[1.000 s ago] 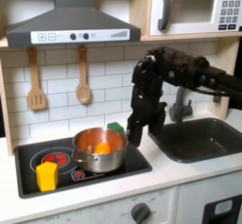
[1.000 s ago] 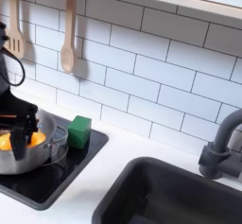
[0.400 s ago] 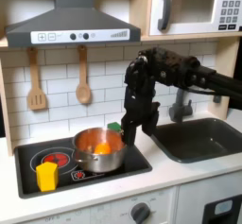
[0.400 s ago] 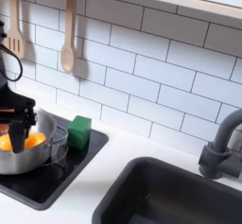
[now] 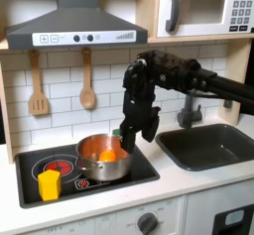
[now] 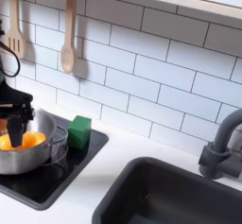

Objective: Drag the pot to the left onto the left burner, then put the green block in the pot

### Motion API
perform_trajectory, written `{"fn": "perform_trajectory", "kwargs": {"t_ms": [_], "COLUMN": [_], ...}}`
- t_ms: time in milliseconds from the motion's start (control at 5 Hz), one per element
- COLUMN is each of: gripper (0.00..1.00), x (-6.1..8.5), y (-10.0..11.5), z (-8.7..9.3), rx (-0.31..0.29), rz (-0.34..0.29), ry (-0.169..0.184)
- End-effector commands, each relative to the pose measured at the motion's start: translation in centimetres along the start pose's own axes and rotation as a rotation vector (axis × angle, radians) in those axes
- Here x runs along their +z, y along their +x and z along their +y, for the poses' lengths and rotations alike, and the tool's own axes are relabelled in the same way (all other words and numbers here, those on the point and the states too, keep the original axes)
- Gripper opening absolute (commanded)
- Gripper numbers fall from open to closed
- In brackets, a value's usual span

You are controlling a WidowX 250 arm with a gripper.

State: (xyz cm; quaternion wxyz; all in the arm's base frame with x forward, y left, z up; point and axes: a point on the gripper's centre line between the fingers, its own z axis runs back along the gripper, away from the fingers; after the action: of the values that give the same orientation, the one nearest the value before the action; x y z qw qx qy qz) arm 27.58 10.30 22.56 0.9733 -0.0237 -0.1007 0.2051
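The shiny pot (image 5: 103, 158) (image 6: 28, 154) stands on the black cooktop's right burner in the first exterior view, with an orange round piece (image 5: 106, 156) inside. The red-ringed left burner (image 5: 59, 166) lies bare beside it. The green block (image 6: 79, 131) (image 5: 119, 134) sits on the cooktop just behind the pot's far rim. My gripper (image 5: 128, 146) (image 6: 16, 133) hangs over the pot's right rim in the first exterior view, fingers apart and dipping toward the inside, open and holding nothing.
A yellow block (image 5: 50, 184) stands at the cooktop's front left corner. The sink (image 5: 212, 146) (image 6: 175, 195) and faucet (image 5: 189, 110) (image 6: 217, 152) are to the right in both exterior views. A spatula (image 5: 38, 85) and spoon (image 5: 87, 80) hang on the tiled wall.
The arm has swung left in the first exterior view, bringing the gripper from beside the pot to over its rim. Pot and green block have not moved.
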Motion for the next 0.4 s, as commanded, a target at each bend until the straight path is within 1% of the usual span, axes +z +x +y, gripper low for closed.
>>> {"fn": "perform_trajectory", "kwargs": {"t_ms": [0,200], "gripper": [1.0,1.0], "x": [-0.47,-0.72], "y": [1.82,2.75], "z": [0.65,0.81], "rx": [0.021,0.037], "rz": [0.003,0.005], "ry": [-0.002,-0.014]}}
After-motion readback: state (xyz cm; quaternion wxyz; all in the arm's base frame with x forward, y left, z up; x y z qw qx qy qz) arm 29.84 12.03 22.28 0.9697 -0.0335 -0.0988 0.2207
